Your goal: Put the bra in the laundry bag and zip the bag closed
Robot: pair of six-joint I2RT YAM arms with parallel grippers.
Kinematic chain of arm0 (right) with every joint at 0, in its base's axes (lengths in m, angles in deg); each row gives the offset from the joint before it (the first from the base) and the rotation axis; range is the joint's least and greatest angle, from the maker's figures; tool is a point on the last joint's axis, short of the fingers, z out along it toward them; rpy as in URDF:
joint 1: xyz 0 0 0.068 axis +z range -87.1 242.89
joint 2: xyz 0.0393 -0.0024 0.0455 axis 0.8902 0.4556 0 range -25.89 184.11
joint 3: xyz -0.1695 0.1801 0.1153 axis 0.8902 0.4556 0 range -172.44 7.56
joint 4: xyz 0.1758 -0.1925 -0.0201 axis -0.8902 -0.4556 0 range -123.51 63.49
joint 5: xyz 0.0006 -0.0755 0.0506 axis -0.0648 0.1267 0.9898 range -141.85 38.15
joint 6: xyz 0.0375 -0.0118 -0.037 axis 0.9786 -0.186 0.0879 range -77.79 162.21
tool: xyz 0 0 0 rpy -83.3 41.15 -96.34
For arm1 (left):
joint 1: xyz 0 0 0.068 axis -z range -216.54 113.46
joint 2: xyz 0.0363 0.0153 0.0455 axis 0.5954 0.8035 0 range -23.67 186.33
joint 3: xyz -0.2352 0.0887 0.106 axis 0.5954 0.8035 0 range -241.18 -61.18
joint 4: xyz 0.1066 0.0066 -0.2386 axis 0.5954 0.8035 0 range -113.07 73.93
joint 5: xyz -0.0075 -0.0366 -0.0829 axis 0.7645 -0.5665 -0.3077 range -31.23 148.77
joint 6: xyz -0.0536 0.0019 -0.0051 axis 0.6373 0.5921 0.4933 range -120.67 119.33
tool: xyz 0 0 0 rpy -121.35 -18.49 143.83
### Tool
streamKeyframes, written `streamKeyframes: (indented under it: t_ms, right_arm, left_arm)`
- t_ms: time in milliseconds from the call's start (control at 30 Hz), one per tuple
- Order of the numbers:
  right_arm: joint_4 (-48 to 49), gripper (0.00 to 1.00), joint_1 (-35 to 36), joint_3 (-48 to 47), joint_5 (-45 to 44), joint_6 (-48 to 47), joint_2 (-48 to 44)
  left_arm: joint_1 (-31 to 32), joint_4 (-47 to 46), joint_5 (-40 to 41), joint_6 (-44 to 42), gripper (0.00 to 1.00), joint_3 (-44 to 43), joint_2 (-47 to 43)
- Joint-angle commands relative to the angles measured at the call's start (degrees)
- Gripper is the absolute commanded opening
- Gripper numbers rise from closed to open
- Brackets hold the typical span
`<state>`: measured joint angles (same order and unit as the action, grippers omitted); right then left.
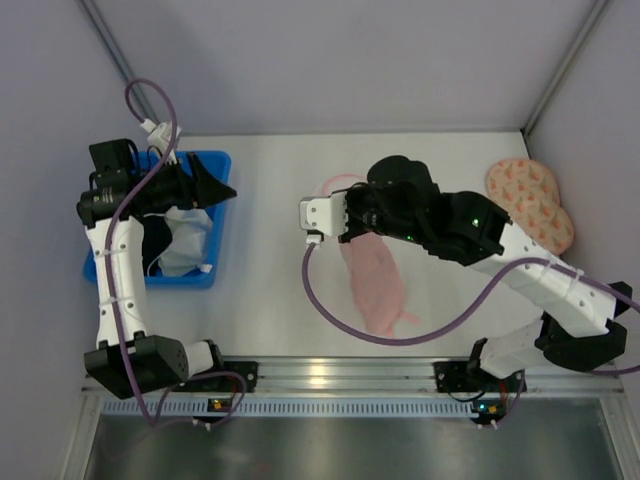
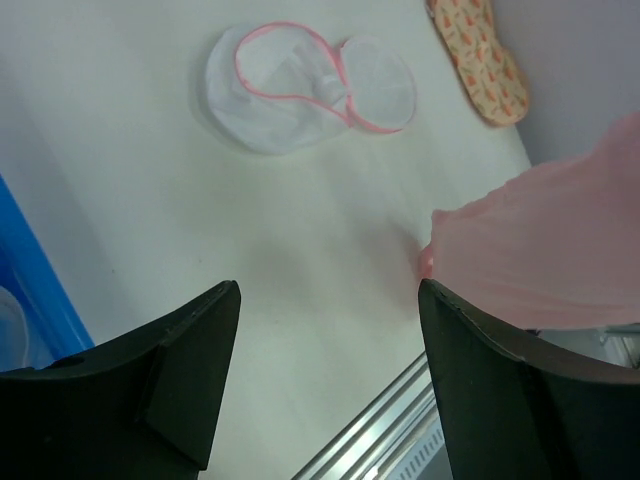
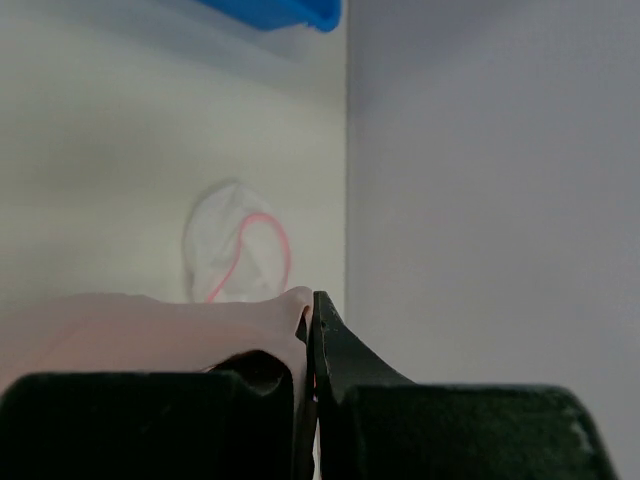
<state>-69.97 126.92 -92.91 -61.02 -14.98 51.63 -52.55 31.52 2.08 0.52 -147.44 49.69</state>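
The light-pink bra (image 1: 376,282) hangs from my right gripper (image 1: 346,226) and trails down onto the table toward the front. The right gripper (image 3: 311,312) is shut on a fold of the bra (image 3: 150,325). The laundry bag (image 1: 338,186), white mesh with pink zipper edging, lies just beyond that gripper, partly hidden by the arm. In the left wrist view the bag (image 2: 300,88) lies unzipped, its flap folded open. It also shows in the right wrist view (image 3: 236,256). My left gripper (image 1: 224,190) is open and empty over the blue bin's right edge, also seen in its wrist view (image 2: 328,300) beside the bra (image 2: 550,250).
A blue plastic bin (image 1: 214,232) with black and white garments stands at the left under my left arm. A peach orange-speckled two-lobed item (image 1: 530,200) lies at the back right. Grey walls close the back and sides. A metal rail (image 1: 330,372) runs along the front edge.
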Motion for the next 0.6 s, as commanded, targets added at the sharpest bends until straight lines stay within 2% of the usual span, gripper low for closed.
streamKeyframes:
  t_ms: [0, 100, 267, 333, 433, 567]
  right_arm:
    - [-21.55, 0.0, 1.1, -8.23, -2.88, 12.18, 4.73]
    - [-31.05, 0.0, 1.18, -13.07, -0.16, 17.19, 8.51]
    - [-38.0, 0.0, 1.27, -18.17, 2.66, 23.77, 13.62]
    - [-40.72, 0.0, 1.27, -23.0, 3.1, 25.28, 16.43]
    - [-42.23, 0.0, 1.27, -29.95, 3.55, 28.0, 19.42]
    - [-42.32, 0.0, 2.94, -31.11, 1.96, 30.11, 19.78]
  left_arm:
    - [-0.07, -0.89, 2.45, -8.65, 0.78, 2.84, -3.57]
    - [-0.07, -0.89, 2.46, -11.73, 0.78, 5.04, -4.54]
    - [0.28, -1.67, 5.52, -12.88, 0.77, 6.89, -4.63]
    - [0.28, -2.2, 6.32, -12.79, 0.77, 7.33, -4.81]
    - [0.28, -5.01, 8.69, -10.43, 0.77, 8.74, -5.86]
    - [0.19, -7.21, 10.72, -4.64, 0.77, 8.92, -5.25]
